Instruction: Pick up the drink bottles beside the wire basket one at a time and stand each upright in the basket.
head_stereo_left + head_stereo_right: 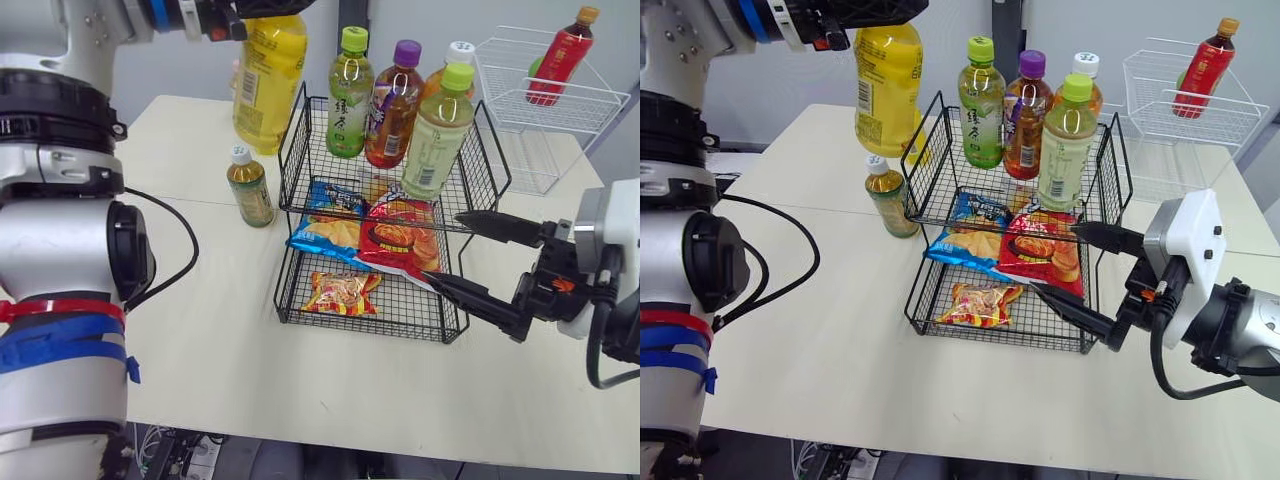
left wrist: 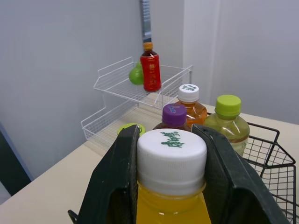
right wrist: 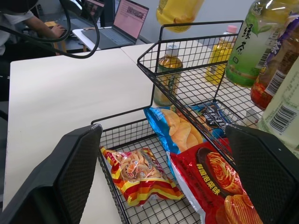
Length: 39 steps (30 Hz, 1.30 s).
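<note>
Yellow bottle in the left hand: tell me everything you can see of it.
The yellow drink bottle is large and looks like clear plastic, with a white cap printed green and a yellow label carrying a barcode. The left hand is shut on the cap, a finger on each side. It hangs roughly upright in the air by the left edge of the black wire basket. A small tea bottle stands on the table nearby.

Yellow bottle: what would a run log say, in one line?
left gripper: shut on yellow bottle, held high beside wire basket | right gripper: open | small bottle: on table
</note>
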Available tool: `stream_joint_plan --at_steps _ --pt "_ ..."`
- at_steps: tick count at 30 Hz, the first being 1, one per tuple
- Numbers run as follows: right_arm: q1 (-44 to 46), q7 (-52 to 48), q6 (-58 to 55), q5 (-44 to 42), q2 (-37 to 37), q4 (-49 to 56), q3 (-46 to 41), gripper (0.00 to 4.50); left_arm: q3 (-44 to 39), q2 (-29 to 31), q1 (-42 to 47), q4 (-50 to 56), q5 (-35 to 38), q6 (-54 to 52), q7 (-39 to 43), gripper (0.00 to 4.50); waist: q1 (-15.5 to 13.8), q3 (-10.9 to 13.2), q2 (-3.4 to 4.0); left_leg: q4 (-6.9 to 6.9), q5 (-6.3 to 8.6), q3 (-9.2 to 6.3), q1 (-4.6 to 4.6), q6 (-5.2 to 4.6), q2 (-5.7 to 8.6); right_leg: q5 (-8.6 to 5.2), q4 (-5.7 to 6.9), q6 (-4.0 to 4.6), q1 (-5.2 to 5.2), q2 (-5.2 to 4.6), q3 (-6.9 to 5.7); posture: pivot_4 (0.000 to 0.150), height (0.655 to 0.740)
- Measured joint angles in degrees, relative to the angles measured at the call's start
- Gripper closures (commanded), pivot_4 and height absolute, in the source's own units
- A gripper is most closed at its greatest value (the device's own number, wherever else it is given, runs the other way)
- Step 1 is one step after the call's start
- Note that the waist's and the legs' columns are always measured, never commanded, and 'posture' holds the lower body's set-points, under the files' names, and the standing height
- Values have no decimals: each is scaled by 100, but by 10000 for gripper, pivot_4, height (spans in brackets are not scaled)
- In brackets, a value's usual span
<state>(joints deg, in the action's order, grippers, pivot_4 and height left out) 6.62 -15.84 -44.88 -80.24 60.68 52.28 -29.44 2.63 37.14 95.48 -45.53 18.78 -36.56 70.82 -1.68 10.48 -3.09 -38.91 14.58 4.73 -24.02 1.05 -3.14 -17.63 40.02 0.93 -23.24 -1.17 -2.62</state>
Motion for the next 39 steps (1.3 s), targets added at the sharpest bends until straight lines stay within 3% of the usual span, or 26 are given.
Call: stream_joint_plan --at_steps 7,15,20,29,33,39 --pt "-113 206 115 -254 149 69 -84 0 -76 108 79 -266 -212 149 241 31381 35 0 0 -2 2 -2 2 -6 3 2 0 -6 3 -4 2 1500 7400" --pt "149 106 319 -316 179 -120 89 0 -382 796 1 -235 -186 -554 200 31381 175 1 1 1 2 0 0 -5 -5 2 0 -5 -3 3 4 1500 7400" --pt "382 -51 366 -259 178 -283 381 0 -692 1235 -469 545 21 -937 238 31381 205 0 5 1 1 5 9 -4 -8 2 8 -4 -2 3 10 1500 7400" --pt "1180 -687 440 99 -74 -420 1486 0 -1869 1326 -3559 2995 727 -1393 -644 31382 215 0 6 -10 0 7 16 -3 -20 5 32 0 -2 6 14 1500 7400" --pt "1561 -904 440 492 -430 -525 2098 0 -2523 841 -4816 4125 1049 -1352 -1346 31382 197 -1 5 -12 0 9 17 -2 -20 5 32 0 -1 5 16 1500 7400" --pt "1912 -1145 398 1084 -881 -630 2863 0 -2688 46 -6170 4833 1003 -434 -2140 31382 168 -3 4 -13 0 9 19 -3 -20 8 37 4 -1 4 15 1500 7400"
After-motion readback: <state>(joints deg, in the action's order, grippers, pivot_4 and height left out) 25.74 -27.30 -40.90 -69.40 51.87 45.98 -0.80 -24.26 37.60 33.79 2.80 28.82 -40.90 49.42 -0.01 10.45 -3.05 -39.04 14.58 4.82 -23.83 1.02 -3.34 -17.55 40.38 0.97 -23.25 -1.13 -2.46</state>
